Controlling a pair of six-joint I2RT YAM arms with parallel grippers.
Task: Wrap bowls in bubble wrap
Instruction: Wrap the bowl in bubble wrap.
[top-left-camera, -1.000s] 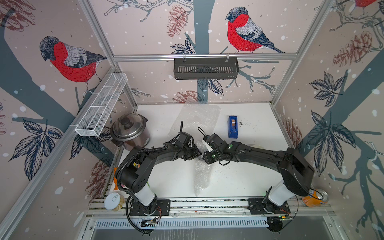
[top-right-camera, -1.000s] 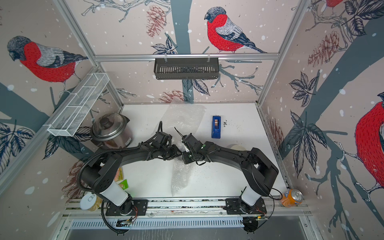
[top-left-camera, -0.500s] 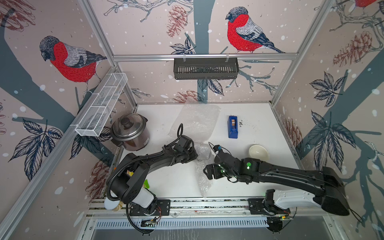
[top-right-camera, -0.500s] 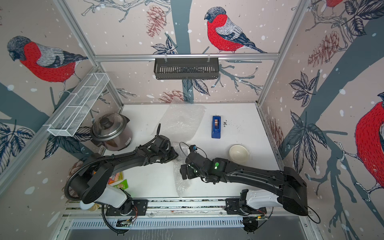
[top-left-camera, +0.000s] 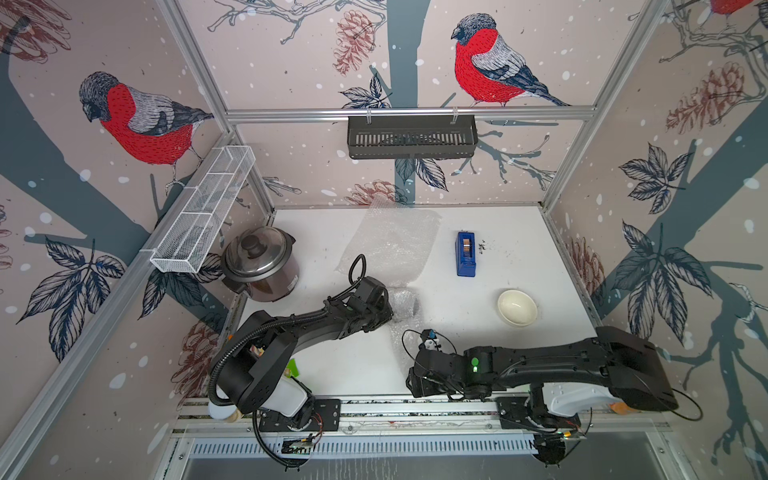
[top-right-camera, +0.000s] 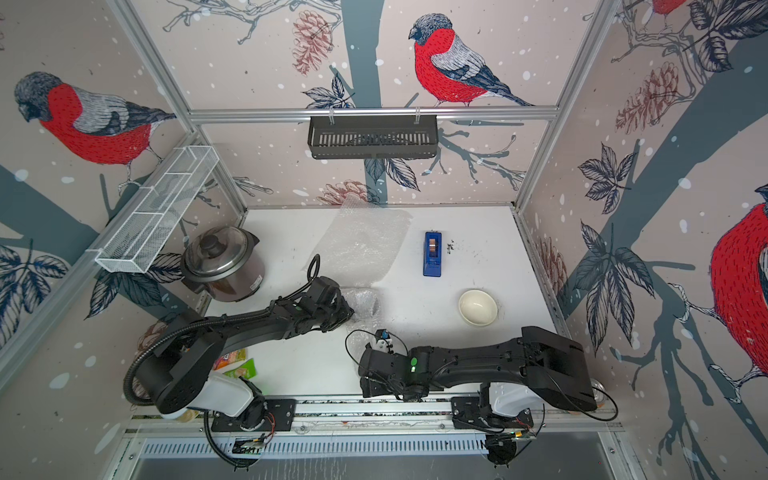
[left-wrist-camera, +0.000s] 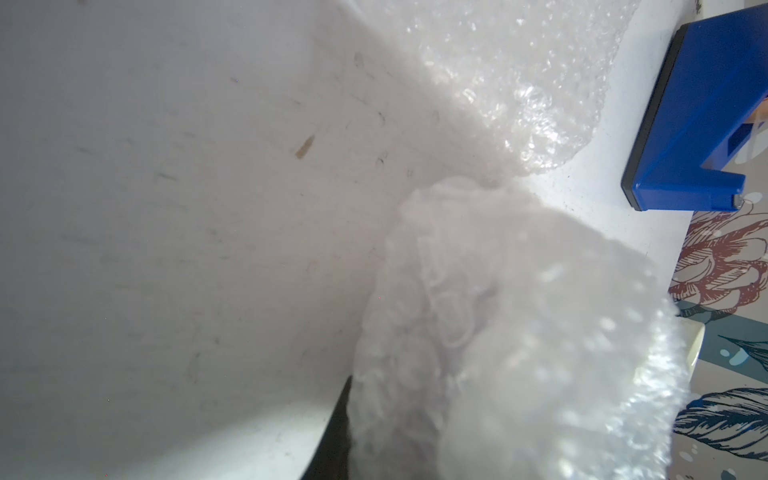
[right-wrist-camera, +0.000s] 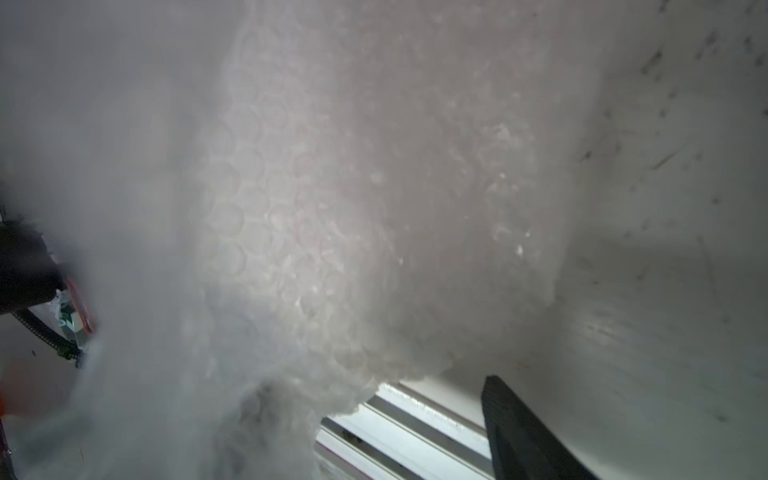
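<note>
In both top views my left gripper (top-left-camera: 387, 308) (top-right-camera: 348, 312) is shut on a rolled bundle of bubble wrap (top-left-camera: 406, 302) (top-right-camera: 366, 305) in mid-table. The left wrist view shows one dark finger (left-wrist-camera: 337, 436) pressed against that bundle (left-wrist-camera: 498, 332); a faint lilac tint shows through it, but no lilac bowl shows plainly. A tail of wrap (top-left-camera: 400, 347) trails toward the front edge. There my right gripper (top-left-camera: 413, 382) (right-wrist-camera: 386, 432) stands open, one finger (right-wrist-camera: 523, 436) apart from the wrap's end (right-wrist-camera: 311, 249). The cream-white bowl (top-left-camera: 516, 307) (top-right-camera: 478, 307) sits bare at the right.
A second flat sheet of bubble wrap (top-left-camera: 395, 241) lies at the back. A blue tape dispenser (top-left-camera: 466, 253) (left-wrist-camera: 702, 108) stands beside it. The steel lidded cooker (top-left-camera: 259, 264) is at the left edge. The front rail (right-wrist-camera: 399, 436) runs just under my right gripper.
My right arm drew back from the bundle to the front edge and its jaws came apart, uncovering the cream bowl. My left gripper stayed on the bundle.
</note>
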